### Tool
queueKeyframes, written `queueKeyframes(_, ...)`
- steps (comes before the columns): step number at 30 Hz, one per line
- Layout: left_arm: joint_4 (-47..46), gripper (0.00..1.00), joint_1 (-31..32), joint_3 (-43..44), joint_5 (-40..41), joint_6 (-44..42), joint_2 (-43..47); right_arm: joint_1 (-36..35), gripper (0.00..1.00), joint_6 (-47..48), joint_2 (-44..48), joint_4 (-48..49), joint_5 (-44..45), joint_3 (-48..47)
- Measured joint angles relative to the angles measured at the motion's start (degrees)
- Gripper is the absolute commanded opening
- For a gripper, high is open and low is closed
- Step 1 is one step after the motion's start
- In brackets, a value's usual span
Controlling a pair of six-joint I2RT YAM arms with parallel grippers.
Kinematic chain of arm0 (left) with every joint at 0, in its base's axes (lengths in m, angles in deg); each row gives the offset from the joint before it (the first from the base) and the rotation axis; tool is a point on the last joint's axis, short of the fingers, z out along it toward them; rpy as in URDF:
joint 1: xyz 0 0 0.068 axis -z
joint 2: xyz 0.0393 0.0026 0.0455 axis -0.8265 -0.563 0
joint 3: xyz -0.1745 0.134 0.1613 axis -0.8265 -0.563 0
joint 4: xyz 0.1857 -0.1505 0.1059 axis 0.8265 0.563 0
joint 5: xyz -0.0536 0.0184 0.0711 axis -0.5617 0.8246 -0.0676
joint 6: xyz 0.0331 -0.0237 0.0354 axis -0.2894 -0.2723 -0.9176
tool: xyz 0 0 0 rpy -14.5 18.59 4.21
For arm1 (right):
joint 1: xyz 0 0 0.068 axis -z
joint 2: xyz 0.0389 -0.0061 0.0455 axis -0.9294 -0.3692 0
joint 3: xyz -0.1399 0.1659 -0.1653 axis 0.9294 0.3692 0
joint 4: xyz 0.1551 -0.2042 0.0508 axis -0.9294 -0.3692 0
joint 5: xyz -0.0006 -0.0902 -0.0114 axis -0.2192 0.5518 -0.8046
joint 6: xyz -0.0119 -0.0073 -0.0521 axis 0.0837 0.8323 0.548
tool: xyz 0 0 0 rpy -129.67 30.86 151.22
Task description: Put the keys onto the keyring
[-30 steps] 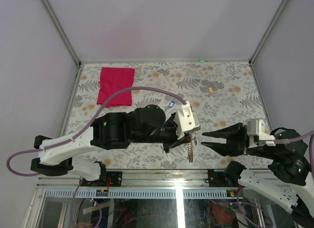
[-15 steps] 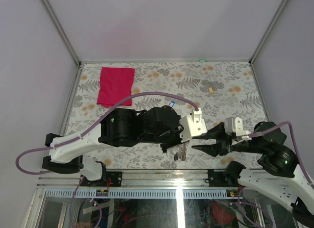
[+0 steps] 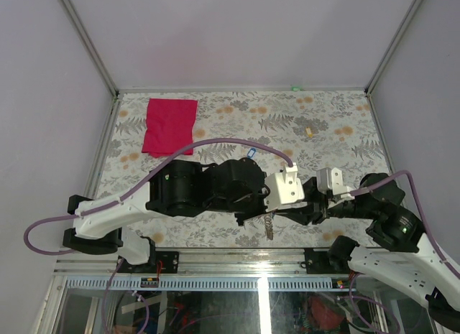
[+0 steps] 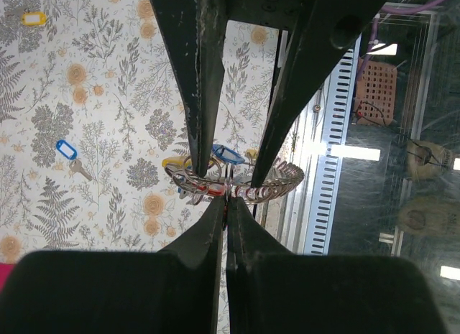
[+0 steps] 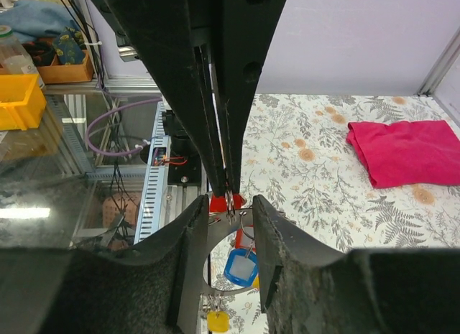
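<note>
Left pincer [image 4: 226,203] tight on the keyring [image 4: 285,182], right pincer [image 5: 230,206] half-open astride it, blue-tagged key [image 5: 241,266] below.

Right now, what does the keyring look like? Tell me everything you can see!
The keyring is a thin, silvery wire ring, looped like a coil. It hangs in the air above the flowery table, near the edge by the arms' bases. The left gripper is pinched shut on its rim. The right gripper has its jaws apart, one on each side; whether they touch it is unclear. A blue tag, a yellow tag and a red tag hang at it.
</note>
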Motion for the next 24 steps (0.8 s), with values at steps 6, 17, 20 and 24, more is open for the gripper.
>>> queueKeyframes(6, 0.00, 0.00, 0.15, 0.00, 0.02, -0.15, -0.02, 0.00, 0.28, 0.07, -0.70, 0.26, -0.02, 0.33)
queueKeyframes(17, 0.11, 0.00, 0.37, 0.00, 0.22, -0.17, -0.02, 0.00, 0.00, 0.13, -1.18, 0.55, -1.49, 0.90)
queueKeyframes(20, 0.11, 0.01, 0.37, 0.00, 0.22, -0.17, 0.00, 0.00, 0.00, -0.02, -1.18, 0.57, -1.51, 0.90)
queueKeyframes(24, -0.70, 0.13, 0.42, -0.70, 0.20, -0.17, 0.42, 0.00, 0.00, -0.07, -0.85, 0.55, -1.49, 0.90)
